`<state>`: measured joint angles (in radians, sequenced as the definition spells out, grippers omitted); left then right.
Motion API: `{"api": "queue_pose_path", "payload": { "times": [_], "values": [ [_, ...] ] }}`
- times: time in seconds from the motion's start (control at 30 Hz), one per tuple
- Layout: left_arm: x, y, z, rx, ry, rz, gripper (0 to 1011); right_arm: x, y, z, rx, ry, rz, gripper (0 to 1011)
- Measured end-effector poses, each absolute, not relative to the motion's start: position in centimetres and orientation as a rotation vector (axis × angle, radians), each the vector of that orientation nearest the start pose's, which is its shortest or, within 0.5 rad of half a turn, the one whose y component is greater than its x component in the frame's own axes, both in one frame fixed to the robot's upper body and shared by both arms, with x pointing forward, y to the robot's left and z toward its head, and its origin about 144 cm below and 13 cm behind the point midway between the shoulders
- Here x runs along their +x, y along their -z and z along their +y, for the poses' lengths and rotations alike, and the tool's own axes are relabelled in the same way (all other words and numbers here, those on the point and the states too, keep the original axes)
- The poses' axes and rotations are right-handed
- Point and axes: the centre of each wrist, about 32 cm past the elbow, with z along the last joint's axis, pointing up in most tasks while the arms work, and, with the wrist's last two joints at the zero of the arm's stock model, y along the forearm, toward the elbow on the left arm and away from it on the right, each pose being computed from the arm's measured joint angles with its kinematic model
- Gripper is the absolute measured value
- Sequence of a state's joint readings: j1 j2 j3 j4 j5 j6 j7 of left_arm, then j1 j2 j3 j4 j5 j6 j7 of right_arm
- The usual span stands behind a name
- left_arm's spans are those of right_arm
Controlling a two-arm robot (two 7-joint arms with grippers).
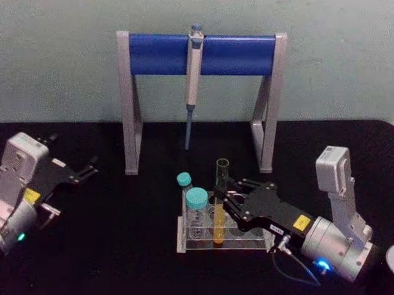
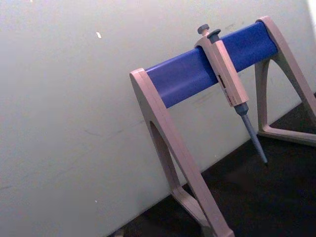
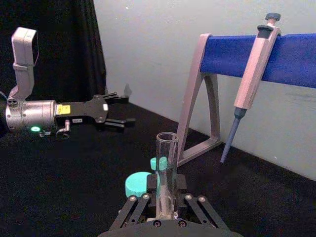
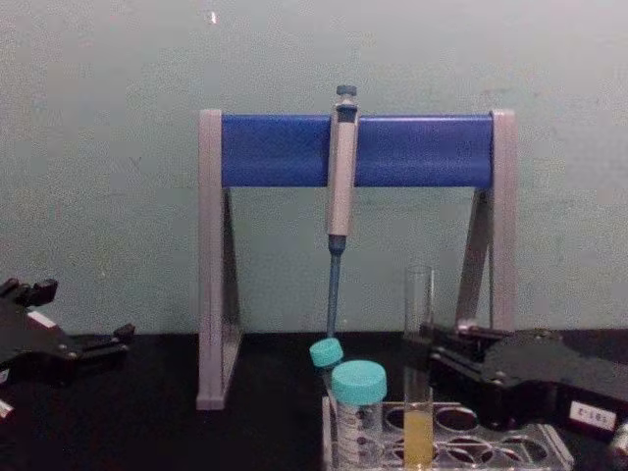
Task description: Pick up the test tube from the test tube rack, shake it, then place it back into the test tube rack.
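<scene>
While you check the lower centre of the head view, note the test tube (image 1: 219,203) upright in the test tube rack (image 1: 223,242), orange liquid low in it. Right gripper (image 1: 226,195): fingers either side of the tube; whether they press the glass, you probably cannot tell. Left gripper (image 1: 86,169): left edge, fingers apart, holding nothing. Teal-capped tubes (image 1: 196,212): in the rack's left holes. Pipette stand (image 1: 199,96): upper centre.

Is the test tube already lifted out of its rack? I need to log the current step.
No: in the chest view the test tube stands upright in the test tube rack, with the right tool at its side.
</scene>
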<state>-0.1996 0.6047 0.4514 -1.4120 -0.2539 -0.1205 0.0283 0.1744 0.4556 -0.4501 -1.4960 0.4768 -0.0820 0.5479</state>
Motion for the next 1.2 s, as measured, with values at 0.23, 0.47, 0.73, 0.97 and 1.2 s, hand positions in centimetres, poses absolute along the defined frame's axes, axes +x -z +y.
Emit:
{"api": "queue_pose_path", "payload": {
  "times": [0.23, 0.47, 0.73, 0.97, 1.2],
  "values": [
    [48.86, -113.98, 30.97, 0.305, -1.248, -0.285, 1001, 48.21, -114.60, -24.19, -0.018, 0.656, 0.006, 238],
    [48.86, -113.98, 30.97, 0.304, -1.248, -0.285, 1001, 48.21, -114.62, -24.19, -0.018, 0.655, 0.007, 413],
    [48.86, -113.98, 30.97, 0.305, -1.248, -0.285, 1001, 48.21, -114.63, -24.19, -0.017, 0.654, 0.007, 672],
    [48.86, -113.98, 30.97, 0.304, -1.248, -0.285, 1001, 48.21, -114.63, -24.19, -0.016, 0.654, 0.007, 873],
    [48.86, -113.98, 30.97, 0.305, -1.248, -0.285, 1001, 48.20, -114.63, -24.19, -0.016, 0.654, 0.007, 1000]
  ]
}}
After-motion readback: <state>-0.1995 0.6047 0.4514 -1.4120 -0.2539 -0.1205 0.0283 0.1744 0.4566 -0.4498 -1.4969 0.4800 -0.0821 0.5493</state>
